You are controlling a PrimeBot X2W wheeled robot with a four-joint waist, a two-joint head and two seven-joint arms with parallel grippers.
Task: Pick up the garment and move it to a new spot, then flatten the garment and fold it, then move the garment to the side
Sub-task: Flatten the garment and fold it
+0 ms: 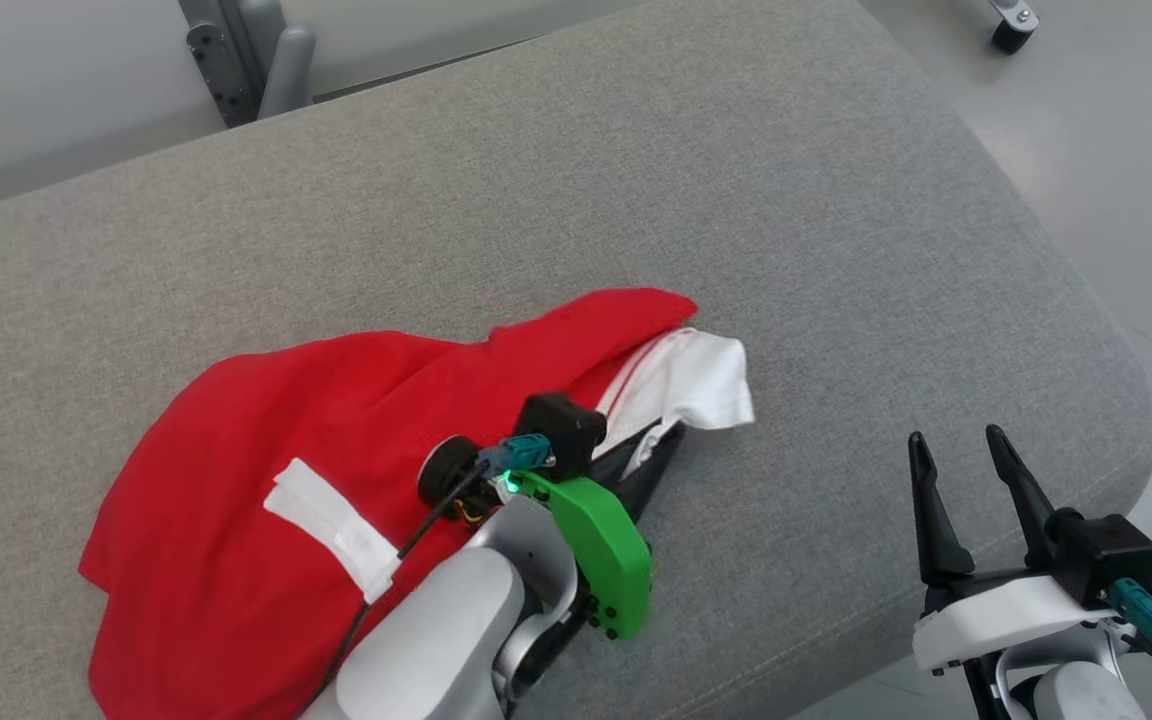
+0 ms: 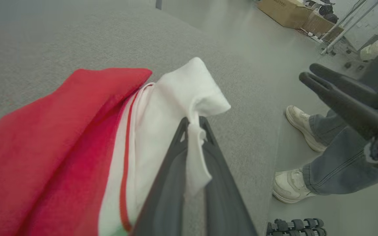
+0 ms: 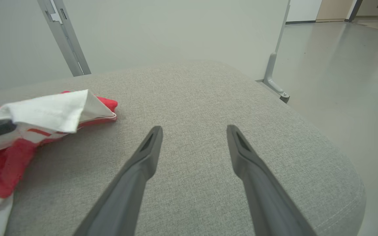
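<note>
Pickup | left jaws clamped on garment [image 1: 336,450] white corner, right jaws apart | next I lift it off bench [image 1: 836,200]

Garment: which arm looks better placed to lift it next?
Left. The left gripper is shut on the garment, pinching its white edge; the right gripper stands open, apart from it, over the cushion.
</note>
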